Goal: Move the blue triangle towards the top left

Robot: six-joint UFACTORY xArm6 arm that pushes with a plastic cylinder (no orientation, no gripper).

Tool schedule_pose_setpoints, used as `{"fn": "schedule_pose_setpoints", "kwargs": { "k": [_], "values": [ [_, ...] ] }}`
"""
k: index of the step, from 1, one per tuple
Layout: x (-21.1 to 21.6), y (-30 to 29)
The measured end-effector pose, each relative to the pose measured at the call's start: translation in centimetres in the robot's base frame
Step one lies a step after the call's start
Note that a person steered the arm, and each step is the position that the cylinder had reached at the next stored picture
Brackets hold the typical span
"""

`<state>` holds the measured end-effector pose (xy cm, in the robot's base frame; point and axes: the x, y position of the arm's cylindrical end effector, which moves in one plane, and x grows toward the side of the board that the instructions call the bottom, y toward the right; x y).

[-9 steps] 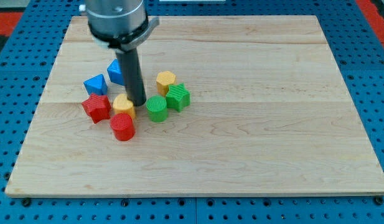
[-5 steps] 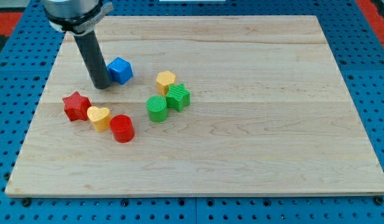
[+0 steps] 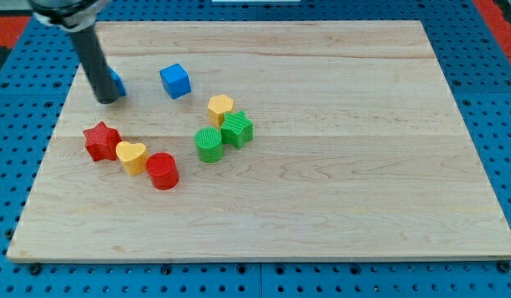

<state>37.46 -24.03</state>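
— Where is the blue triangle (image 3: pixel 117 83) sitting right now?

— Up near the view's left edge of the wooden board (image 3: pixel 338 190), toward the top left corner. Most of it is hiding behind the dark rod (image 3: pixel 94 62), so only a sliver of blue is peeking out on the rod's right side. I'm taking it for the triangle, though from here the shape can't really be made out.

— And the rod's end?

— My tip (image 3: pixel 106 100) is resting on the board just at the view's bottom-left of that blue sliver, apparently touching it. There's no hand to open or close; it's a plain rod, gripping nothing, only leaning against the block's side.

— How much room is lying around it?

— A narrow strip of bare wood is running between the block and the left edge, and a wider band is stretching above it to the top edge. The blue cube (image 3: pixel 175 80) is standing apart to the right, clear of the tip.

— The others?

— Lower down, a red star (image 3: pixel 101 140) is touching a yellow heart (image 3: pixel 132 156), with a red cylinder (image 3: pixel 163 170) just beside that. Nearer the middle, a yellow hexagon (image 3: pixel 221 108), a green star-like block (image 3: pixel 237 129) and a green cylinder (image 3: pixel 209 143) are huddling together. The whole right half is lying wide open.
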Motion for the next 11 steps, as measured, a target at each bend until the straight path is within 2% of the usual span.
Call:
{"fn": "schedule_pose_setpoints", "kwargs": {
  "k": [1, 2, 4, 5, 7, 8, 10, 11],
  "values": [
    [-1.7, -2.3],
    [-3.4, -0.7],
    [-0.5, 3.4],
    [-1.5, 5.4],
    [-7.3, 6.1],
    [-9.1, 4.9],
    [-9.4, -1.3],
    [-10.0, -2.6]
  ]
}}
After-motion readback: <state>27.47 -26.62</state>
